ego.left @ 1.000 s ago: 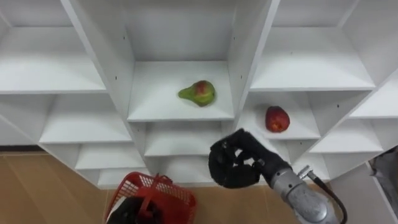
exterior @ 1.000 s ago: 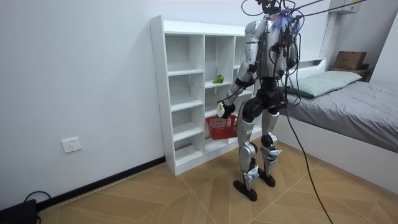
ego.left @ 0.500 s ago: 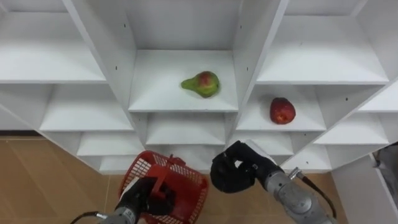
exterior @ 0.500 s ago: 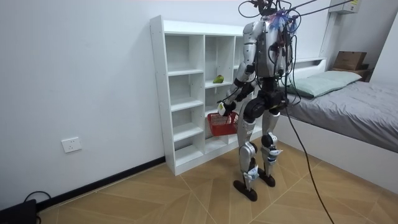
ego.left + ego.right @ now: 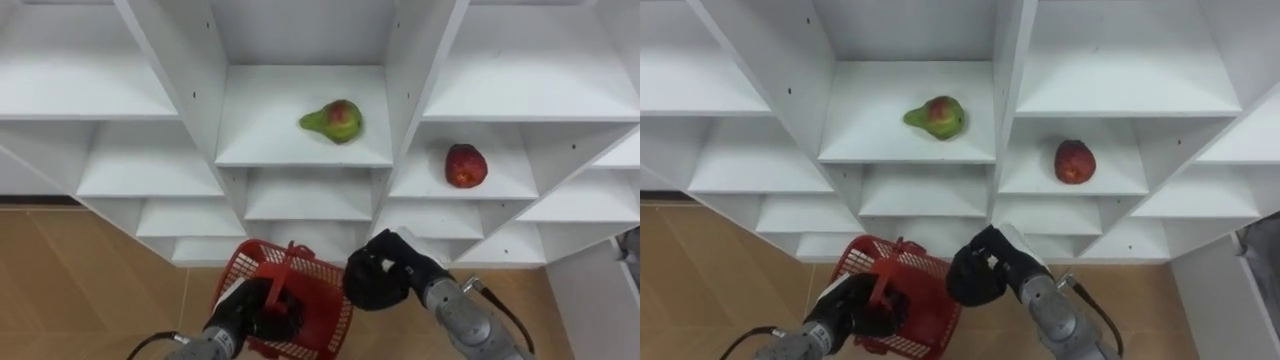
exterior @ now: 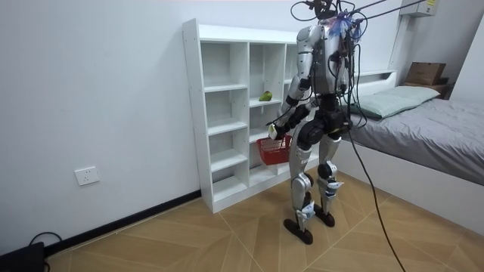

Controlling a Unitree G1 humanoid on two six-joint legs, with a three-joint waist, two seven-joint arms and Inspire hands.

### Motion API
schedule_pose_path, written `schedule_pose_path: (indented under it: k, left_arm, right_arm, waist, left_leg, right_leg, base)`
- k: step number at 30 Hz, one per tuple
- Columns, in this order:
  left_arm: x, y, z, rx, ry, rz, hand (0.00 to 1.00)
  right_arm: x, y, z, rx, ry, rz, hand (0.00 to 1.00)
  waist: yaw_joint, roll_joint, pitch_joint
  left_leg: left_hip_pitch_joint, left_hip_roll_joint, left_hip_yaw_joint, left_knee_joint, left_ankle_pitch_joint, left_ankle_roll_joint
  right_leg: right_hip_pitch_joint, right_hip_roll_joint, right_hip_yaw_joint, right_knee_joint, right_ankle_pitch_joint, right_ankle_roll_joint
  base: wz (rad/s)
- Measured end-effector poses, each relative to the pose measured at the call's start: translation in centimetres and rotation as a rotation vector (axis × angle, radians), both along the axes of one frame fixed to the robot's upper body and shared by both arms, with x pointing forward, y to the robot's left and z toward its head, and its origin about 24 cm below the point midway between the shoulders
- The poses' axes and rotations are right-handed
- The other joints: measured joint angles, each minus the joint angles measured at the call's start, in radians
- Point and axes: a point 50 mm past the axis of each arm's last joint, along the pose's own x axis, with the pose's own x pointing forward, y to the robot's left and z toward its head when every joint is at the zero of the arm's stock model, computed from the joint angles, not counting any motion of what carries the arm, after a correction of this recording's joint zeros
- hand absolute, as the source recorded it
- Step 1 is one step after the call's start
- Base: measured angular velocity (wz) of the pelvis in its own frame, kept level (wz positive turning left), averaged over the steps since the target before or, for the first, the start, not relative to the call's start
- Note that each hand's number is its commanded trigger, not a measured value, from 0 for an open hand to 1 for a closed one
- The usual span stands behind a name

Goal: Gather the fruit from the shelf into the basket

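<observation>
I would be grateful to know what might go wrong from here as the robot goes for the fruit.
1. The right hand is curled shut below the fruit; unless it opens, it may knock the pear or apple out of reach.
2. The left hand holds the basket by its handle well below both fruits, so a dropped fruit might miss it.

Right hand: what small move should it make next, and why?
Probably the right hand should open and rise toward the apple. Its fingers are curled on nothing, below the shelves, and the apple lies in the right column above it. The pear sits higher, in the middle column. The left hand grips the red basket by its handle, ready below.
</observation>
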Motion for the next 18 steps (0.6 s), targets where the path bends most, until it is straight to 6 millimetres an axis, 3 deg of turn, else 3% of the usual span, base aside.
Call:
schedule_pose_path:
  k: [11, 18]
  left_arm:
    - [1.2, -2.8, 1.0, -0.077, -0.05, -0.118, 1.0]
    - [1.1, -2.9, 1.0, -0.093, -0.045, -0.132, 1.0]
  right_arm:
    - [-0.1, 0.7, -0.7, -0.028, 0.013, 0.045, 1.0]
    - [-0.2, 0.7, -0.8, -0.009, 0.025, 0.038, 1.0]
  waist:
    - [0.008, 0.003, 0.0031]
    - [0.009, 0.009, 0.0084]
  left_leg:
    - [-0.016, 0.0, -0.014, 0.0, 0.001, -0.001]
    - [-0.02, -0.001, -0.012, 0.003, 0.001, 0.0]
  right_leg:
    - [-0.012, -0.004, -0.021, 0.002, 0.0, 0.0]
    - [-0.013, -0.006, -0.025, 0.001, 0.0, 0.0]
  base:
    - [0.03]
    - [0.0]
